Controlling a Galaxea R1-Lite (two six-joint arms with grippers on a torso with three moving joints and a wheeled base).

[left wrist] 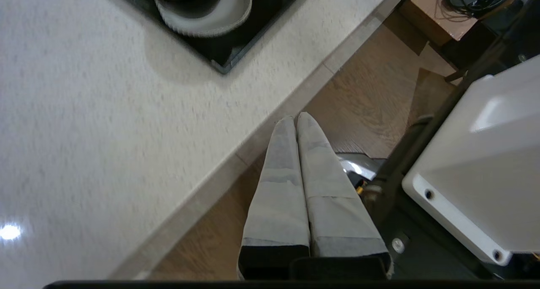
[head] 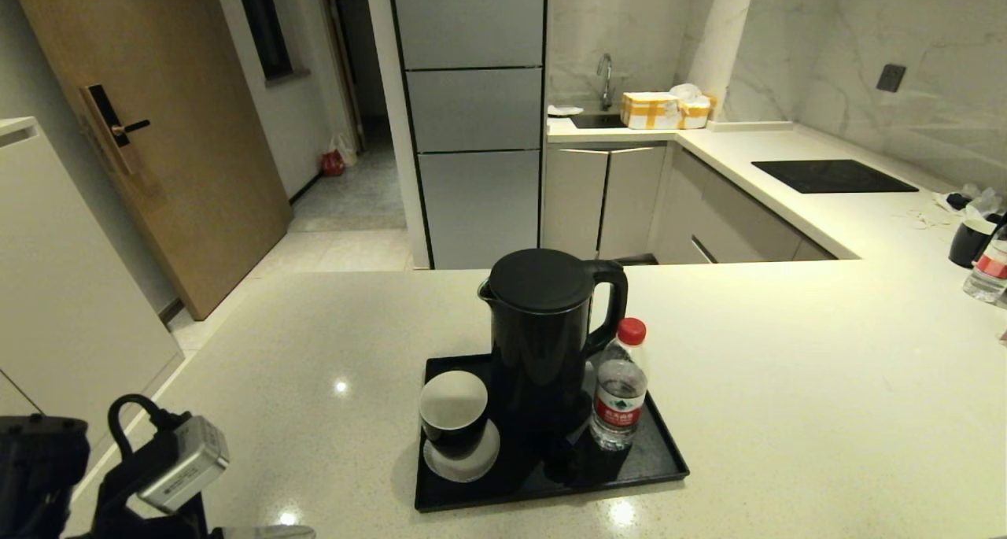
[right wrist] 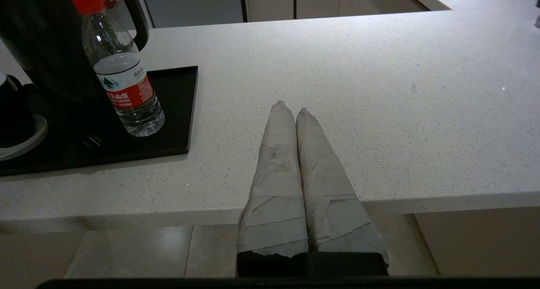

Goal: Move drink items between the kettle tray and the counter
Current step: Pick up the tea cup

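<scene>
Speckled glossy counter (head: 787, 382) bears black tray (head: 661, 464); wooden door (head: 181, 130) beyond.

Dim, glare spots on counter (head: 787, 382)

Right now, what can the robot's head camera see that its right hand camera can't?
Only the head view shows the tall black kettle's lid, the white inside of the small black cup, and the left arm low at the counter's near left corner. Only the right wrist view shows the shut right gripper at the near edge of the speckled off-white counter. Both show the clear plastic water bottle with red cap on the glossy black tray.
</scene>
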